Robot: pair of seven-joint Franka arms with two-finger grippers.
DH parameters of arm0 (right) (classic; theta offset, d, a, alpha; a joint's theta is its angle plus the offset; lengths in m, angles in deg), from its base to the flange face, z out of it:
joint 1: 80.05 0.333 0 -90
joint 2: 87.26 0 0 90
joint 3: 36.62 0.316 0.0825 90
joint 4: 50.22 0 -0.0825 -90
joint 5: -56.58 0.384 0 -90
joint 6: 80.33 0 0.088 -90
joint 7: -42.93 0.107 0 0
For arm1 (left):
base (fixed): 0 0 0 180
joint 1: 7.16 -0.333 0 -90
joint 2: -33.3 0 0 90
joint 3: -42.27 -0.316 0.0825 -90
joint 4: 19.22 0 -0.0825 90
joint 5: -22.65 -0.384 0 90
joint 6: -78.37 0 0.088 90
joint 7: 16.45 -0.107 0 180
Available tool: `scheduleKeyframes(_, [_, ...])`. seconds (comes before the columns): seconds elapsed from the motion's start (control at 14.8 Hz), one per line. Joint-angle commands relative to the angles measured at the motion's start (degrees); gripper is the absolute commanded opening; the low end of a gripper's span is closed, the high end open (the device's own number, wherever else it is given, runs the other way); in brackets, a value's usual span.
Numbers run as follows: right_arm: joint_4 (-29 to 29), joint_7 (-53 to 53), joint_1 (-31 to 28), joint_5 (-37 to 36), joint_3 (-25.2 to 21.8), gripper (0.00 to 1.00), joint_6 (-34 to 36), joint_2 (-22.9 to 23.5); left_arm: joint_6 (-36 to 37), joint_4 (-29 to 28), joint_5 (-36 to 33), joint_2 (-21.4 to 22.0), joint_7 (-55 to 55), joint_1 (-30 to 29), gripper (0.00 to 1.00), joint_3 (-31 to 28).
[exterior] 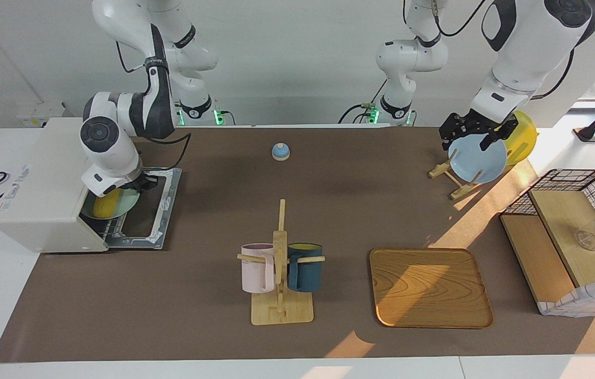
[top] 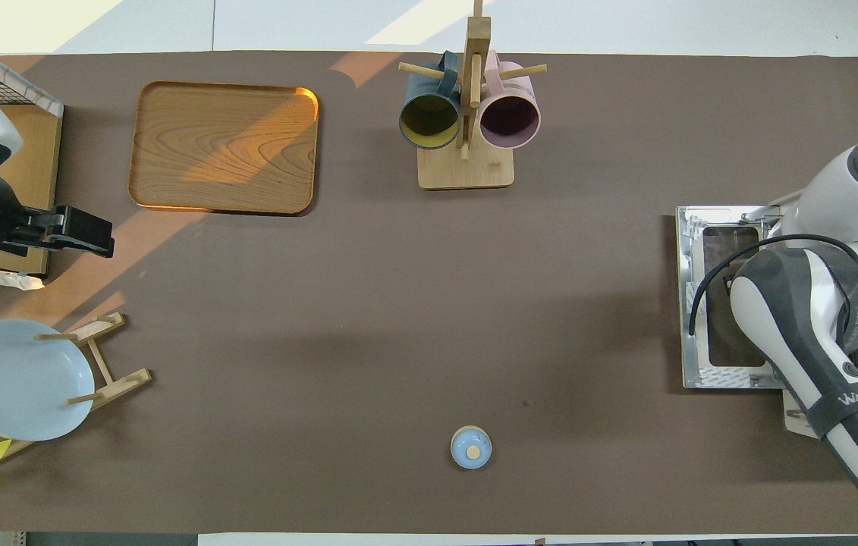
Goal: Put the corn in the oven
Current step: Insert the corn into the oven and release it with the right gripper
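One corn [exterior: 106, 205] inside oven [exterior: 44, 189] mouth

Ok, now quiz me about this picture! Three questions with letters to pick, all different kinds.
1. Where is the corn?
A. On the floor
B. On a pale green plate at the mouth of the oven
C. In a pot

2. How many mugs hang on the wooden stand?
A. One
B. Two
C. Four

3. How is the oven door?
A. Shut tight
B. Taken off
C. Open, folded down flat

Answers:
1 B, the yellow cob lies on the plate just at the oven's opening.
2 B, one pink and one dark blue hang there.
3 C, the door lies flat in front of the oven.
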Motion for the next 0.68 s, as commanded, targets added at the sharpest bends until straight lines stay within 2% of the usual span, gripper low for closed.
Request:
scheduleKeyframes(0.0, [-2.6, -3.1, -2.7, -0.4, 0.8, 0.0, -1.5, -1.0, 0.5, -1.0, 0.4, 1.2, 0.5, -0.7, 1.0, 0.3])
scheduleKeyframes(0.2, [-3.2, -3.2, -3.5, -0.3, 0.8, 0.05, -1.4, -1.3, 0.5, -1.0, 0.4, 1.2, 0.5, -0.7, 1.0, 0.3])
scheduleKeyframes(0.27, [-3.3, -3.1, -3.4, -0.2, 0.8, 0.16, -1.4, -1.3, 0.5, -1.0, 0.4, 1.2, 0.5, -0.7, 1.0, 0.3])
scheduleKeyframes(0.34, [-3.3, -3.0, -3.4, -0.2, 0.8, 0.34, -1.4, -1.3, 0.5, -1.0, 0.4, 1.2, 0.5, -0.7, 1.0, 0.3])
scheduleKeyframes(0.61, [-3.3, -2.9, -3.4, -0.2, 0.9, 0.36, -1.4, -1.3, 0.5, -1.0, 0.4, 1.2, 0.5, -0.7, 1.0, 0.3])
